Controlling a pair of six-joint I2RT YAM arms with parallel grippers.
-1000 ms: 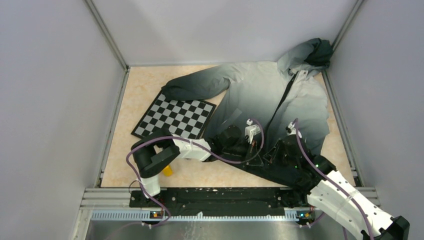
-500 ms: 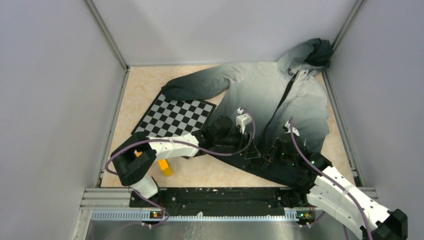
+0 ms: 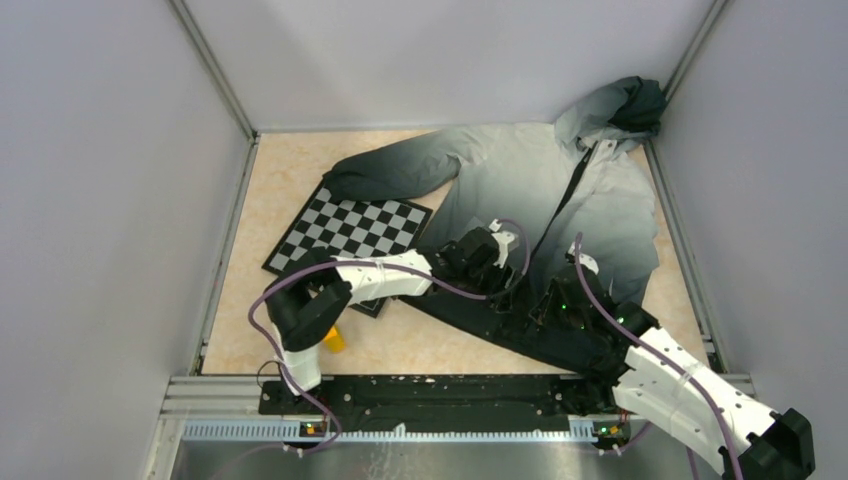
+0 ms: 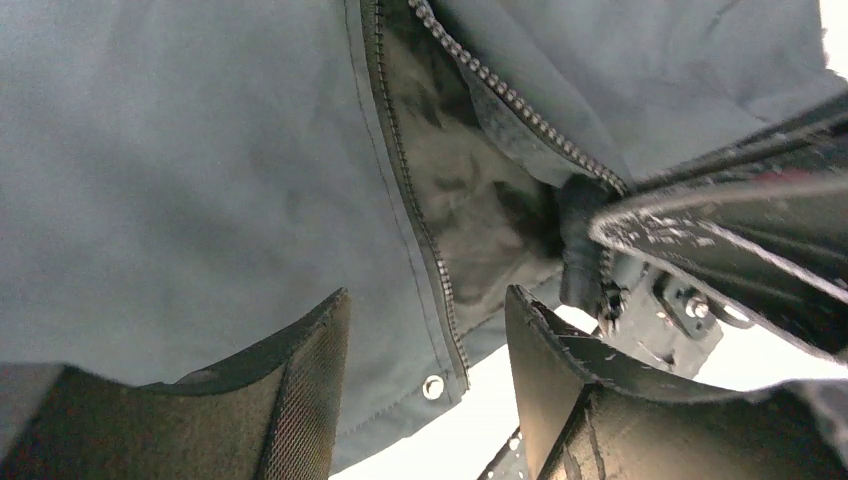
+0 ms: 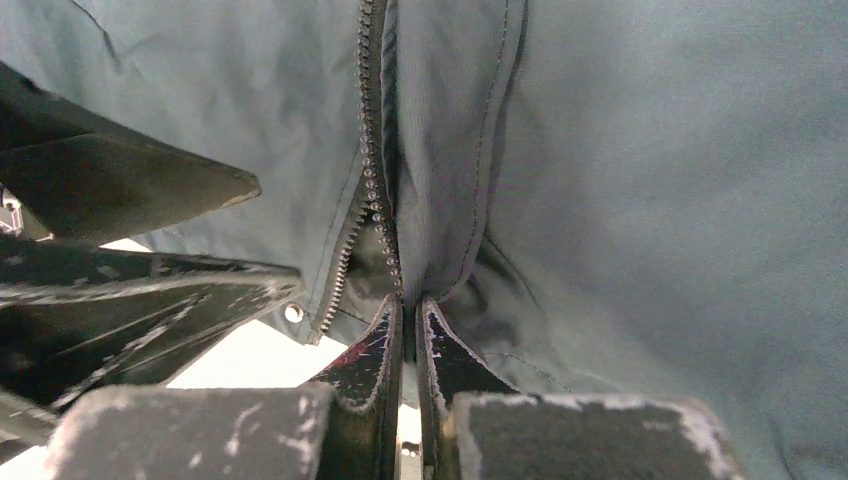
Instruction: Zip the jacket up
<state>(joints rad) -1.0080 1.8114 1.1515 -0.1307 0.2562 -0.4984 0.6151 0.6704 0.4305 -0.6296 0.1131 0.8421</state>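
Observation:
The jacket (image 3: 520, 180) lies flat, with a dark, bunched part at the far right corner and its black hem toward the arms. Its dark zipper (image 3: 558, 205) runs down the front and stands apart at the hem. My left gripper (image 3: 508, 298) hovers open over the hem. In the left wrist view the left zipper edge (image 4: 415, 230) and a metal snap (image 4: 432, 386) lie between the open left gripper (image 4: 425, 293) fingers. My right gripper (image 3: 545, 305) is shut on the jacket. In the right wrist view the right gripper (image 5: 410, 300) pinches the fabric fold beside the zipper teeth (image 5: 372, 190).
A black-and-white checkerboard (image 3: 350, 232) lies left of the jacket, partly under its sleeve. A small yellow object (image 3: 334, 340) sits by the left arm's base. Grey walls enclose the table on three sides, and a metal rail (image 3: 440, 395) runs along the near edge.
My left gripper was shut and now stands open. Its arm swung out to the left and came back, fingers still at the hem. The right gripper stayed shut in place.

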